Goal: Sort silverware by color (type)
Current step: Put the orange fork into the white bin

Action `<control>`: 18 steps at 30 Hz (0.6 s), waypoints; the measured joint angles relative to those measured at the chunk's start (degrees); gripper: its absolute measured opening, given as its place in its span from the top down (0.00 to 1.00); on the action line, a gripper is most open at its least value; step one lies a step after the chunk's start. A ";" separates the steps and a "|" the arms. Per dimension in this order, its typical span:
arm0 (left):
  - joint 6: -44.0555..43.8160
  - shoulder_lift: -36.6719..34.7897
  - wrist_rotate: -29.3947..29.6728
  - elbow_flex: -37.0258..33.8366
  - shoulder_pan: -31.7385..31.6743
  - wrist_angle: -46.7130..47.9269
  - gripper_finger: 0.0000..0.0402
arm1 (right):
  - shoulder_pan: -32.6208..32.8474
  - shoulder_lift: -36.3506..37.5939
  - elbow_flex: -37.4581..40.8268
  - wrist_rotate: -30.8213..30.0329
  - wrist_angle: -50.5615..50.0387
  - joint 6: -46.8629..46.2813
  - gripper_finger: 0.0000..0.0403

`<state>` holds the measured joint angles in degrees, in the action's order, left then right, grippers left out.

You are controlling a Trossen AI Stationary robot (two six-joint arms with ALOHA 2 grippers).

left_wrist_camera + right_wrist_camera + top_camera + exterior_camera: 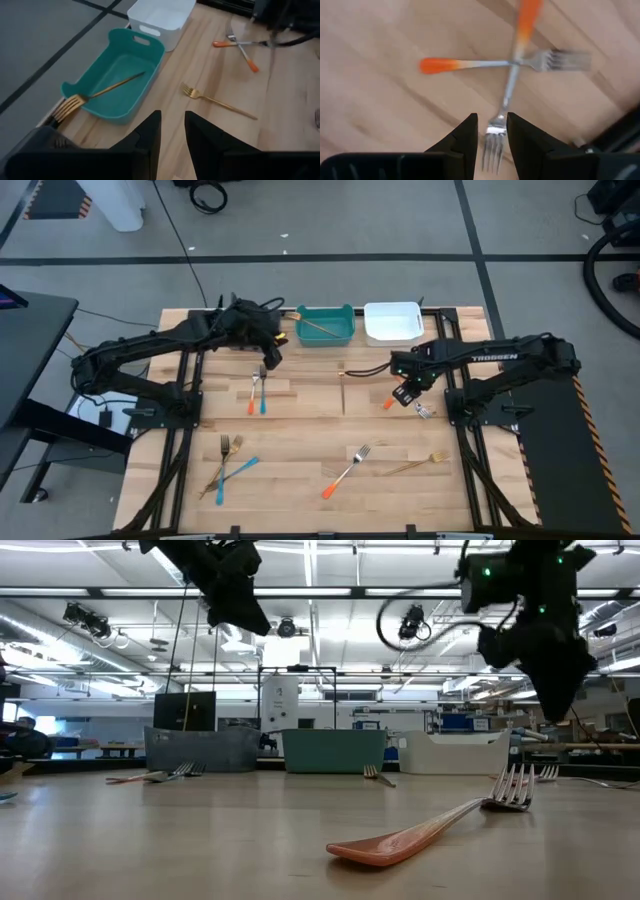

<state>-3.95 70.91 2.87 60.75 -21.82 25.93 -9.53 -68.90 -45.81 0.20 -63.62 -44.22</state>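
My left gripper (268,356) hangs open by a narrow gap near the teal bin (345,338). A gold fork (100,91) lies in that bin, its head leaning out over the rim. My right gripper (405,393) hovers, narrowly open, above two crossed orange-handled forks (512,62). In the right wrist view the head of one fork (492,142) shows between the fingers, on the table below them. More silverware lies on the table: a blue and orange pair (257,393), a group of one gold and two blue-handled pieces (226,462), an orange-handled fork (346,470) and gold forks (420,465) (217,101).
A white bin (392,323) stands right of the teal one at the far edge. A grey bin (200,748) shows in the low view; the left arm hides it from above. Bare wood lies mid-table between the groups of forks. Arm frames run along both sides.
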 joint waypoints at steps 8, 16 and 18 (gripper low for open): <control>-1.44 0.00 0.09 0.00 -0.04 0.18 0.76 | -1.49 -0.09 8.63 -0.14 5.50 -2.32 0.72; -1.44 0.00 0.07 0.00 -0.04 -0.29 0.76 | -1.89 -0.09 9.69 0.95 16.50 17.15 0.72; -1.46 0.00 0.07 0.00 -0.04 -0.81 0.76 | -2.10 -0.09 9.69 0.58 18.48 28.60 0.72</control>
<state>-5.41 70.91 2.94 60.75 -21.87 25.12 -11.63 -68.99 -36.12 0.78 -45.14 -15.62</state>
